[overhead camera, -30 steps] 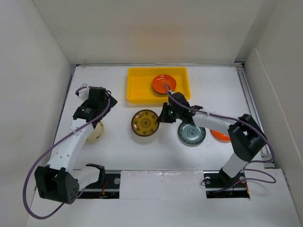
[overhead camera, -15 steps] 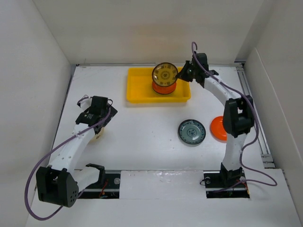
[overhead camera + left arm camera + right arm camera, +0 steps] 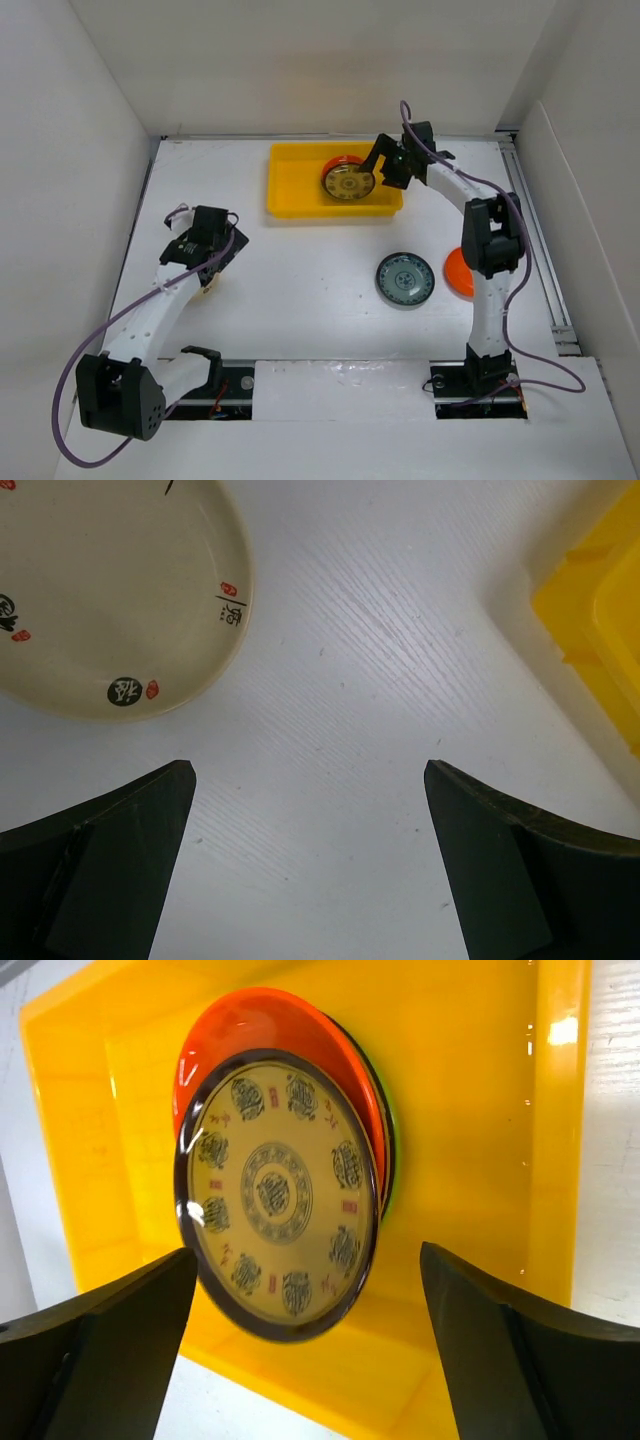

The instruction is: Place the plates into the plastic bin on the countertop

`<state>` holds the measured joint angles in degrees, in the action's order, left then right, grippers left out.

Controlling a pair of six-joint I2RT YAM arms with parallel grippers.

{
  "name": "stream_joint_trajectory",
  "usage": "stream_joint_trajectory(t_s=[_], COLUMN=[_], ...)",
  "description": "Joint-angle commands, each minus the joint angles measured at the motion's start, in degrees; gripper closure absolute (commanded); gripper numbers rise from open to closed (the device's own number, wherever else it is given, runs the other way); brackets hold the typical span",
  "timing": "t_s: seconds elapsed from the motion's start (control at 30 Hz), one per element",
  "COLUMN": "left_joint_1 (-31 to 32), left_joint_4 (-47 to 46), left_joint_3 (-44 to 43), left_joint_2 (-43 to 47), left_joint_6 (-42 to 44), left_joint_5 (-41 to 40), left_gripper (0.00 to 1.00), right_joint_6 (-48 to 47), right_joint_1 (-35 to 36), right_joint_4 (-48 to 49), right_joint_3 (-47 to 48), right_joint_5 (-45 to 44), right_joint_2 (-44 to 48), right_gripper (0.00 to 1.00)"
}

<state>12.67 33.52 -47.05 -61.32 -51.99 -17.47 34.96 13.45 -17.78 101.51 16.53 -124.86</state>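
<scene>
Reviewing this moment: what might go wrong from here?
The brown-gold plate lies off-centre on the orange plate in the yellow bin, so it may slide off. The right pincer hangs open close by it and might clip its rim when pulling away. The left pincer, open, straddles bare countertop beside the cream plate; closing there would miss.

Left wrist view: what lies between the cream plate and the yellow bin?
Nothing: the left wrist view shows only bare white countertop between cream plate and yellow bin.
</scene>
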Motion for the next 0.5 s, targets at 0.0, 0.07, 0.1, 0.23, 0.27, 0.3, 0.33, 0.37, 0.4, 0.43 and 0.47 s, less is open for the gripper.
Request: stream_joint_trajectory(t_s=[0.0,0.07,0.1,0.23,0.27,0.3,0.33,0.37,0.4,0.43,0.47], left_joint_1=[-0.01,-0.01,-0.01,-0.01,-0.01,-0.01,-0.01,-0.01,-0.01,-0.01,-0.01], left_joint_4=[1.98,1.99,1.99,1.99,1.99,1.99,1.38,1.38,1.37,1.37,1.37], left_joint_3=[-0.16,0.55,1.16,4.14,4.94,5.82,6.87,8.97,9.77,10.48,11.01], left_joint_2=[2.26,2.78,2.78,2.78,2.26,2.26,2.26,2.26,1.65,1.64,1.12], left_joint_6=[-0.66,-2.06,-2.07,-4.69,-5.49,-6.45,-7.5,-10.47,-11.98,-13.48,-15.14], left_joint_5=[-0.19,-0.19,1.03,3.49,3.5,4.11,4.12,4.12,3.42,2.8,1.32], left_gripper=[0.0,0.0,0.0,0.0,0.0,0.0,0.0,0.0,0.0,0.0,0.0], right_joint_6=[-0.51,-0.51,-0.51,-0.51,-0.51,-0.51,-0.51,-0.51,-0.51,-0.51,-0.51], right_joint_1=[-0.27,-0.27,-0.27,-0.8,-0.01,-0.01,0.69,0.7,2.26,3.06,3.94], right_joint_4=[2.74,3.72,3.72,1.44,0.91,0.91,0.91,0.91,0.91,0.91,2.21], right_joint_3=[-0.43,-2.2,-2.2,-1.67,-2.8,-3.68,-4.74,-5.88,-8.67,-10.62,-12.9], right_joint_5=[-0.18,-0.8,-1.32,-2.11,-2.64,-3.26,-3.26,-3.26,-2.74,-2.74,-1.78], right_joint_2=[5.84,7.25,7.78,8.92,9.71,11.98,13.22,14.72,16.3,20.14,22.44], right_gripper=[0.0,0.0,0.0,0.0,0.0,0.0,0.0,0.0,0.0,0.0,0.0])
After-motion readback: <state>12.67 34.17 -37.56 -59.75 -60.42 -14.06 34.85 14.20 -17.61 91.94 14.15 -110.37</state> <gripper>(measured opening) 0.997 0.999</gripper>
